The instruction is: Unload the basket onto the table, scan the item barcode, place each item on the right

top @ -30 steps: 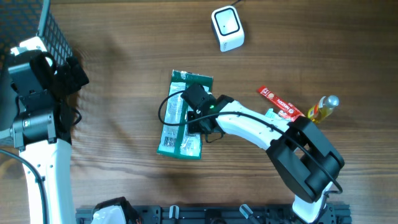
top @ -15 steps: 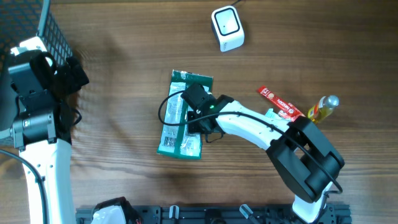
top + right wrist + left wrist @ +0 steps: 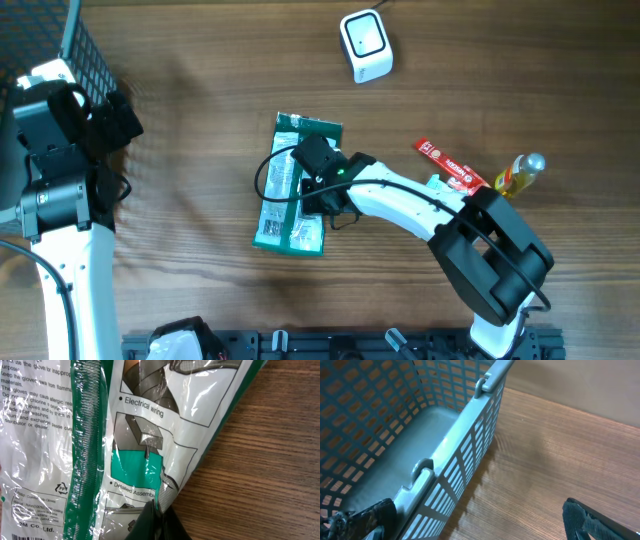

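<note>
1. Green-and-white glove packet (image 3: 125,435) lies flat right under the right gripper (image 3: 157,521); jaws closed, apparently pinching its edge film, likely to lift it.
2. Beyond it, white barcode scanner (image 3: 365,45), well apart.
3. Farthest off, left gripper (image 3: 108,125) spread wide, parked beside mesh basket (image 3: 462,457).

We're seeing a mesh basket (image 3: 470,450) sitting far left of the red packet (image 3: 450,165), with a yellow bottle (image 3: 520,174) standing just right of it, on the wooden table (image 3: 200,100).
</note>
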Action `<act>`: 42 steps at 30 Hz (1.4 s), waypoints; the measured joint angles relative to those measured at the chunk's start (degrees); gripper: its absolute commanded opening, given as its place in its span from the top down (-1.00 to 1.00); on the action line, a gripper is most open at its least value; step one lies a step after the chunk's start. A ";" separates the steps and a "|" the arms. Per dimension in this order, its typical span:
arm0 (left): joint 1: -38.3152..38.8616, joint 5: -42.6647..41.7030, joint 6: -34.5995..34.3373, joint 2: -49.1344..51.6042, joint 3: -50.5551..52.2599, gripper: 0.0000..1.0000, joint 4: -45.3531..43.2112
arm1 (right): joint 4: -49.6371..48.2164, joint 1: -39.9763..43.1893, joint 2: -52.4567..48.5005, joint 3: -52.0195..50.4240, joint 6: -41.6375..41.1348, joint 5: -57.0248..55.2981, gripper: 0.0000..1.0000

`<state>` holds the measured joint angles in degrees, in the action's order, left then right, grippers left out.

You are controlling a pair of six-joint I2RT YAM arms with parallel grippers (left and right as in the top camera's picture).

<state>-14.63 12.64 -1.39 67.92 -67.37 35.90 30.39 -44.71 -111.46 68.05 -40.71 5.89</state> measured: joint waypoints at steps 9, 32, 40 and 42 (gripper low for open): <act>-0.31 3.23 8.20 0.74 0.98 -1.00 -0.76 | 0.02 0.00 0.00 0.00 0.00 0.00 0.92; 12.94 -50.90 0.92 9.70 0.76 0.20 2.01 | 0.37 7.10 -0.81 -0.22 12.41 21.16 -0.17; 5.51 -30.91 -6.69 10.93 1.09 -0.66 3.96 | 0.35 7.10 -0.83 -0.22 12.55 21.53 -0.17; 2.01 -28.94 -9.09 9.64 0.39 -0.81 3.78 | 0.33 7.10 -0.83 -0.22 12.55 21.53 -0.17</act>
<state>-12.62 -16.29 -10.48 77.56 -66.98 39.68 30.72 -37.60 -112.29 67.83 -28.16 27.42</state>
